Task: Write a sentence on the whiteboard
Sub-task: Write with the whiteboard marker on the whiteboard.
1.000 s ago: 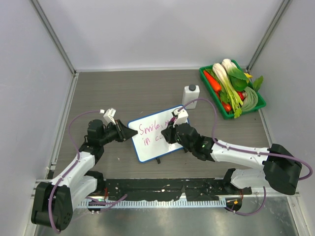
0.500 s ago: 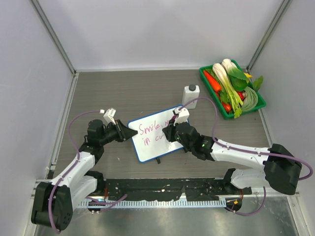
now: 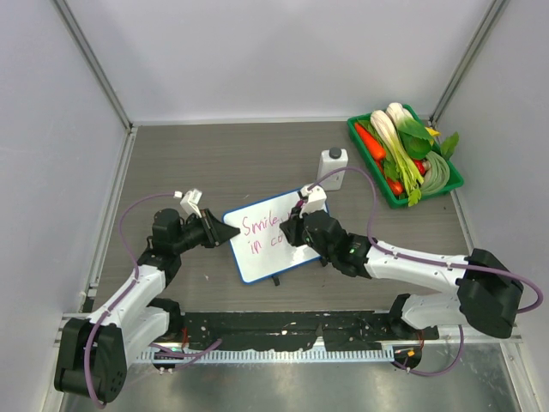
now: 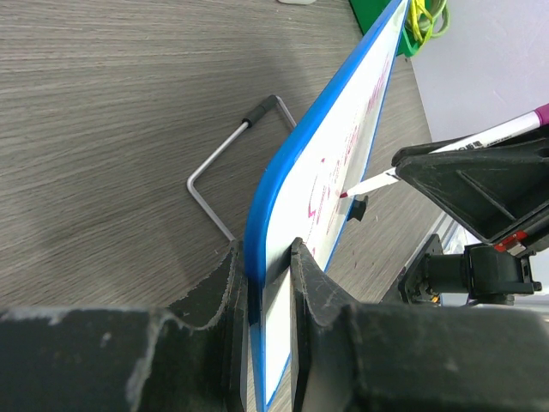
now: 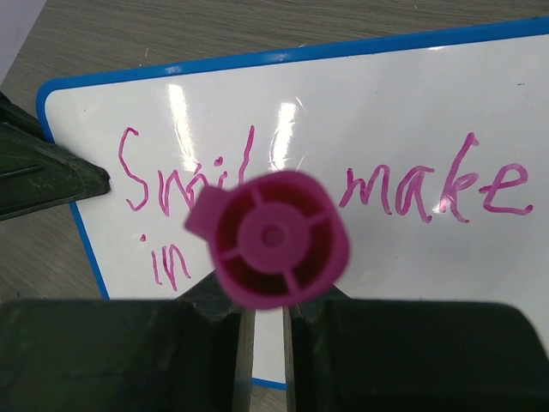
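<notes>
right fingers point(image 5: 129, 352), clamped on the magenta marker point(image 5: 274, 236), seemingly just extended the second line of the sentence point(image 5: 412, 184); left fingers point(image 4: 214, 300) pinch the whiteboard point(image 4: 360, 129).

A white bottle point(image 3: 333, 167) stands on the grey surface point(image 3: 214, 154); a green tray point(image 3: 355, 129) of vegetables point(image 3: 403, 146) sits far right.

Bright even light; glare streaks on whiteboard point(image 5: 412, 257); foreground blurred.

whiteboard point(image 3: 262, 245): blue-rimmed, propped tilted mid-table | sentence point(image 5: 343, 189): magenta, two lines
</notes>
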Action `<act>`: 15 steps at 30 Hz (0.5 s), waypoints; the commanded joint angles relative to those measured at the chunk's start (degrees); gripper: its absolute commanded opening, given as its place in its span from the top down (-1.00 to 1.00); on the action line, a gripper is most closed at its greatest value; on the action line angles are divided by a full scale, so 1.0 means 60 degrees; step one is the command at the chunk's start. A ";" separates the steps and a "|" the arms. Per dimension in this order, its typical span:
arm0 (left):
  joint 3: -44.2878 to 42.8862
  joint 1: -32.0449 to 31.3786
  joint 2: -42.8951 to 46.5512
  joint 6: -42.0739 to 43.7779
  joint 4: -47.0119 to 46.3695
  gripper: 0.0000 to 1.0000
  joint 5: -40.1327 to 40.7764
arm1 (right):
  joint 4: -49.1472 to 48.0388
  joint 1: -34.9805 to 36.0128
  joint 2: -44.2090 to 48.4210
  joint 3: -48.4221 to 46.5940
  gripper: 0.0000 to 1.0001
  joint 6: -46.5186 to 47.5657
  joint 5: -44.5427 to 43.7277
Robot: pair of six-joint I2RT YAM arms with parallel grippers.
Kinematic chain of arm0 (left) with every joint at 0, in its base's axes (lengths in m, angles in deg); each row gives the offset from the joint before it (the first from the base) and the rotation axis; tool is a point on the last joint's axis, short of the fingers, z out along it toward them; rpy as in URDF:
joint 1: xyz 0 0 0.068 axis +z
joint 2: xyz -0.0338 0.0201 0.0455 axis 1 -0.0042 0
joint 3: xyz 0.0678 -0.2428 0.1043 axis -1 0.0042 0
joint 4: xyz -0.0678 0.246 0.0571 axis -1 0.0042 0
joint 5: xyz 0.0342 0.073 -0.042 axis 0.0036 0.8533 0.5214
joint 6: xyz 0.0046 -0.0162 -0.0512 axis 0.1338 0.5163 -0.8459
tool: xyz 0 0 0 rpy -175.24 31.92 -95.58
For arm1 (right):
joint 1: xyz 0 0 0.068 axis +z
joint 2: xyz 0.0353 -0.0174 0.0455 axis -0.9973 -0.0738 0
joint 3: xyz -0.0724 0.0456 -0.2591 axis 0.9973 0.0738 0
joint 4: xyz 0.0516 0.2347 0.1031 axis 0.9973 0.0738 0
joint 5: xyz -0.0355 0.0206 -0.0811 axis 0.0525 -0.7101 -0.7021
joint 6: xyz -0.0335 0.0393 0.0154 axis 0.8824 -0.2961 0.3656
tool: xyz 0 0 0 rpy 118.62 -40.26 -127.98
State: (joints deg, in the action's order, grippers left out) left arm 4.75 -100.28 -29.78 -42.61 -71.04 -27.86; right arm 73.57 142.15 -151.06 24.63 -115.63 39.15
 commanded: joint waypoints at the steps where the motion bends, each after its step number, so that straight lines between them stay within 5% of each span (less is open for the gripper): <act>1: 0.0147 0.0172 -0.0063 0.1111 0.0389 1.00 0.1582 | -0.0183 -0.0051 -0.0015 -0.0278 0.97 -0.0001 0.0251; 15: 0.0147 0.0172 -0.0093 0.1096 0.0389 1.00 0.1567 | -0.0080 -0.0607 0.1026 0.0118 0.97 -0.0104 0.0324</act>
State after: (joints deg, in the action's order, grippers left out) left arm 4.75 -100.28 -29.80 -42.61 -71.06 -27.90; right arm 74.23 139.72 -146.08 24.67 -115.87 41.24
